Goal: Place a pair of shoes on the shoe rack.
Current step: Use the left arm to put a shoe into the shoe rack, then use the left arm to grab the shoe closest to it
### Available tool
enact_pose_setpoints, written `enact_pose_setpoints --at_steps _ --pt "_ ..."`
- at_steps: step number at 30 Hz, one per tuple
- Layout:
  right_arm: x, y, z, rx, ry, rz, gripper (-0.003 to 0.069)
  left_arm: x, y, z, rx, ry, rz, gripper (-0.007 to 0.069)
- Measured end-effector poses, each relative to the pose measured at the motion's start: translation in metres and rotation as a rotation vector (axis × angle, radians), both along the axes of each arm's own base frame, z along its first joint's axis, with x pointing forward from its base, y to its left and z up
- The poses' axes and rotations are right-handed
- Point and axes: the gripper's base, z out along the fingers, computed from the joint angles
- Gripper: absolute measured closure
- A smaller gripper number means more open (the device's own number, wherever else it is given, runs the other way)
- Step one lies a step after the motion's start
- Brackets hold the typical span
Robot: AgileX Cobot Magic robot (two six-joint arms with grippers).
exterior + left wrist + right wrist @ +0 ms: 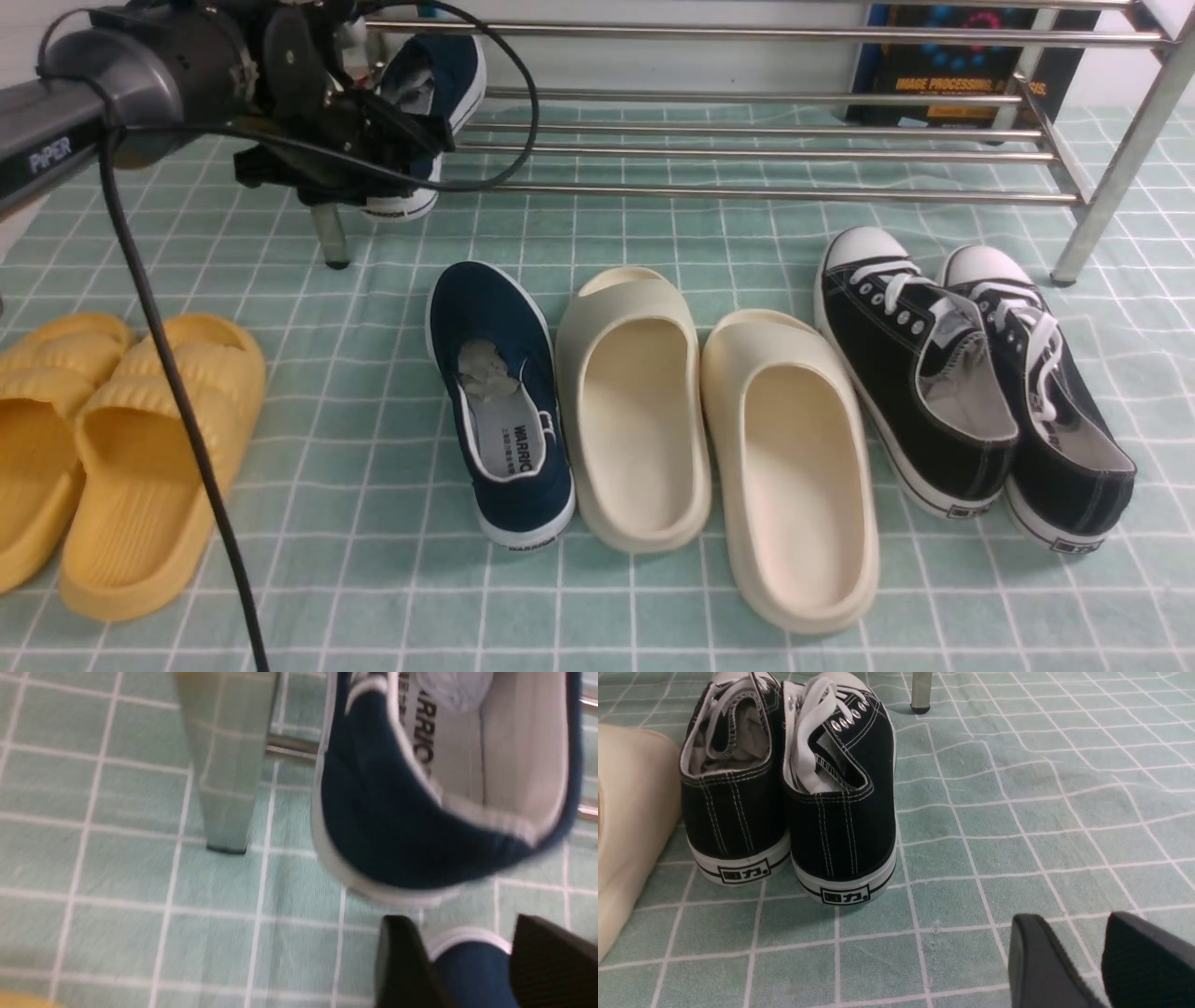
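Observation:
One navy slip-on [446, 70] leans tilted at the left end of the silver shoe rack [747, 196], toe up and heel hanging past the front bar. In the left wrist view its heel and insole [420, 826] are beside the rack leg [224, 765]. My left gripper [429, 140] hovers just in front of it, open and empty [462, 919], clear of the heel. The other navy slip-on [499, 401] lies on the cloth; its toe [467, 970] shows between my left fingers. My right gripper [1076, 919] is open and empty, low over the cloth.
Two cream slides [635, 411] lie right of the floor slip-on, then two black lace-up sneakers [910, 373], which also show in the right wrist view [840, 812]. Yellow slides [140, 467] are at the left. A black cable [177, 401] hangs there. A dark box [952, 65] stands behind the rack.

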Motion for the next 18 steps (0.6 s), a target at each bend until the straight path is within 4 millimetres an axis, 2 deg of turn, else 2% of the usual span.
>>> enact_pose_setpoints --at_steps 1,2,3,5,8,10,12,15,16,17,18 --pt "0.0 0.0 0.0 0.0 0.0 0.0 0.0412 -0.007 0.001 0.015 0.0 -0.001 0.0 0.023" --pt "0.0 0.0 0.0 0.0 0.0 0.0 0.0412 -0.008 0.001 0.018 0.0 -0.001 0.0 0.0226" --pt "0.0 0.0 0.0 0.0 0.0 0.0 0.0412 -0.02 0.003 0.042 -0.002 -0.015 0.0 0.0204" --pt "0.0 0.0 0.0 0.0 0.0 0.0 0.0412 -0.039 0.005 0.072 -0.005 -0.027 -0.003 0.0193" --pt "0.0 0.0 0.0 0.0 0.0 0.0 0.0412 -0.061 0.003 0.095 0.017 -0.013 -0.021 0.0193" --pt "0.0 0.0 0.0 0.0 0.0 0.0 0.0412 -0.087 -0.012 0.108 0.045 0.061 -0.082 0.0202" --pt "0.0 0.0 0.0 0.0 0.0 0.0 0.0412 -0.106 -0.03 0.103 0.073 0.16 -0.146 0.0219" --pt "0.0 0.0 0.0 0.0 0.0 0.0 0.0412 -0.124 -0.056 0.076 0.103 0.291 -0.226 0.0243" --pt "0.0 0.0 0.0 0.0 0.0 0.0 0.0412 -0.126 -0.057 0.07 0.106 0.31 -0.227 0.0246" --pt "0.0 0.0 0.0 0.0 0.0 0.0 0.0412 -0.13 -0.061 0.06 0.113 0.346 -0.235 0.0252" --pt "0.0 0.0 0.0 0.0 0.0 0.0 0.0412 -0.139 -0.067 0.033 0.128 0.426 -0.236 0.0267"
